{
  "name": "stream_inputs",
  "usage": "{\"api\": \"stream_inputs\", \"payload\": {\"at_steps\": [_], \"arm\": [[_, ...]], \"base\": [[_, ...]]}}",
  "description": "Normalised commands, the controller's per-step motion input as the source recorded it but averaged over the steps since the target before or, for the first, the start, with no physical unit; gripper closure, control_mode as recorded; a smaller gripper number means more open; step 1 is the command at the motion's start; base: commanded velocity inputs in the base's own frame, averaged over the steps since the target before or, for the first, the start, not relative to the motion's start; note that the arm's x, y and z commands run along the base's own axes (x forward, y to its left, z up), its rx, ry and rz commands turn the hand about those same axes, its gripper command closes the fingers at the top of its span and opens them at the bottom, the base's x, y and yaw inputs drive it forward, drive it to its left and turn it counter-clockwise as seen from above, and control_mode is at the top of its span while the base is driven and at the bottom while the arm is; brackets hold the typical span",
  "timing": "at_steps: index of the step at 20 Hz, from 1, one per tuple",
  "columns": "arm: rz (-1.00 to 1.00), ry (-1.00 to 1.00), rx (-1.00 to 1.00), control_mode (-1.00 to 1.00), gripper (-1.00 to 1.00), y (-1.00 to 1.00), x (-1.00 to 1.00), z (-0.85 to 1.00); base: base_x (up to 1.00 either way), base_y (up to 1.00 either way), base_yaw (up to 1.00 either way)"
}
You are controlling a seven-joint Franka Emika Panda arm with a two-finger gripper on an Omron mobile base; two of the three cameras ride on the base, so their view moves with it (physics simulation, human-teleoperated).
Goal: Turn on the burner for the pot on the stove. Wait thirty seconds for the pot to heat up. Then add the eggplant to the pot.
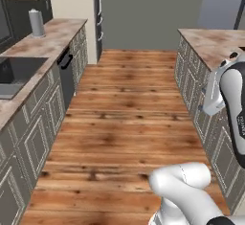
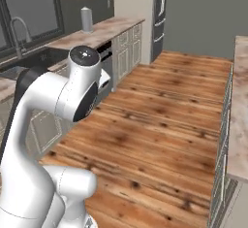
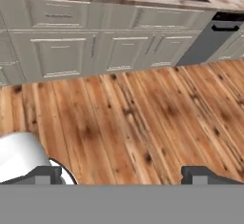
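Down the middle of the kitchen runs bare wood floor [image 1: 129,114], and I stand on it between two counter runs. My claw [image 3: 126,175] hangs above the planks, its two tips spread wide apart with nothing between them. On the left counter [image 1: 52,37] I see a sink [image 1: 16,71], a faucet [image 2: 17,28] and a grey canister [image 1: 36,23]; a dishwasher [image 1: 67,75] sits under that run. A second counter [image 1: 210,44] runs along the right. I can't find the stove, pot or eggplant from here, so where they sit I cannot tell.

I judge the task has not properly begun: the job in hand is getting to the stove. To do it well I should keep the arm tucked and clear of cabinet fronts while the base drives, look along both counters, and stop squarely facing the knobs so the reach is short.
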Motion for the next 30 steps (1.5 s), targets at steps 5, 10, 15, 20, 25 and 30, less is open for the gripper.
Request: {"api": "stream_inputs", "payload": {"at_steps": [5,10,15,20,25,30], "arm": [[0.00,0.00,0.00,1.00,-1.00,0.00,0.00,0.00],[0.00,0.00,0.00,1.00,-1.00,0.00,0.00,0.00],[0.00,0.00,0.00,1.00,-1.00,0.00,0.00,0.00],[0.00,0.00,0.00,1.00,-1.00,0.00,0.00,0.00],[0.00,0.00,0.00,1.00,-1.00,0.00,0.00,0.00],[0.00,0.00,0.00,1.00,-1.00,0.00,0.00,0.00]], "base": [[1.00,0.70,-0.38],[1.00,0.59,-0.33],[1.00,0.44,-0.32],[1.00,0.24,-0.31],[1.00,0.24,-0.35],[1.00,0.56,-0.45]]}}
